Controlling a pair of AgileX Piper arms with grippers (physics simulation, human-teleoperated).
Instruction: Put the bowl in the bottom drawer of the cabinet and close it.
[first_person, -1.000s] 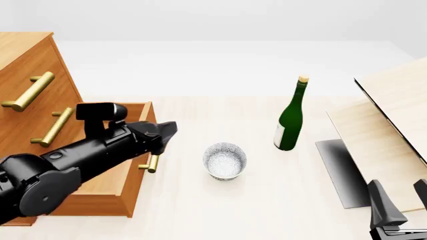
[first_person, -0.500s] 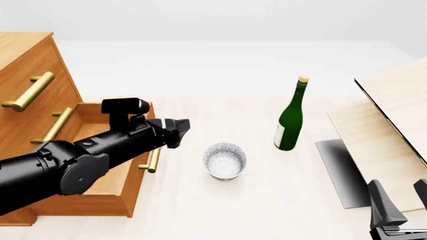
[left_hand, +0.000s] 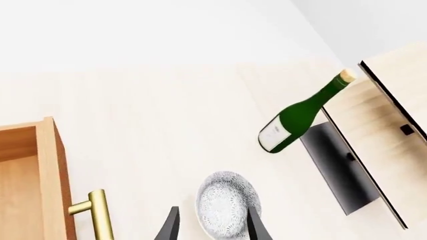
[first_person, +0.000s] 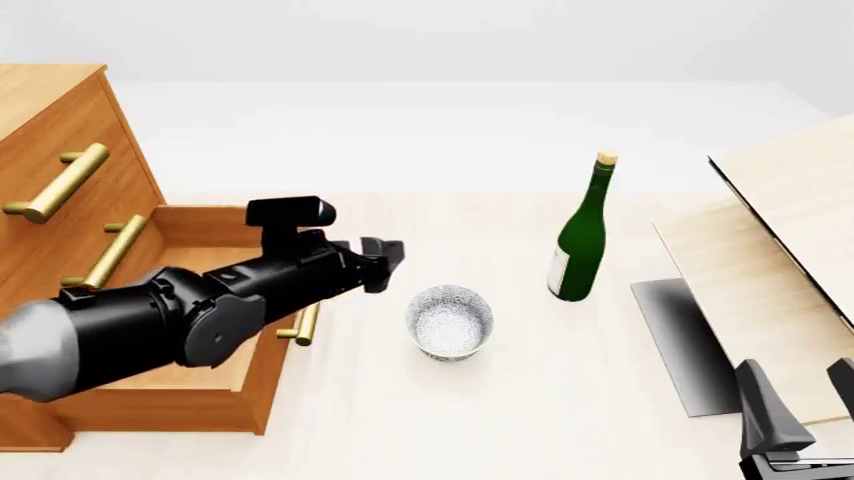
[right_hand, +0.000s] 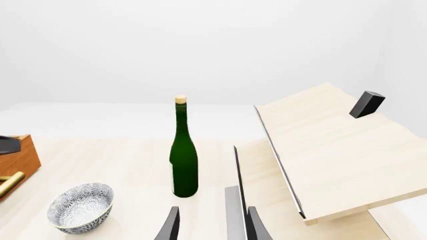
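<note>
One bowl (first_person: 450, 320) stands upright on the table (first_person: 534, 420), just beside the pulled-out bottom drawer (first_person: 214, 300) of the cabinet (first_person: 60, 190), so a short carry to the left should reach the compartment. The left gripper (first_person: 380, 262) hovers near the bowl on its drawer side, fingers parted and empty; in its wrist view the bowl lies between the fingertips, which suggests alignment for a grasp. The right gripper (right_hand: 210, 225) waits low at the near edge, parted, holding nothing. A green bottle (first_person: 581, 235) stands clear, beyond the bowl to its right.
</note>
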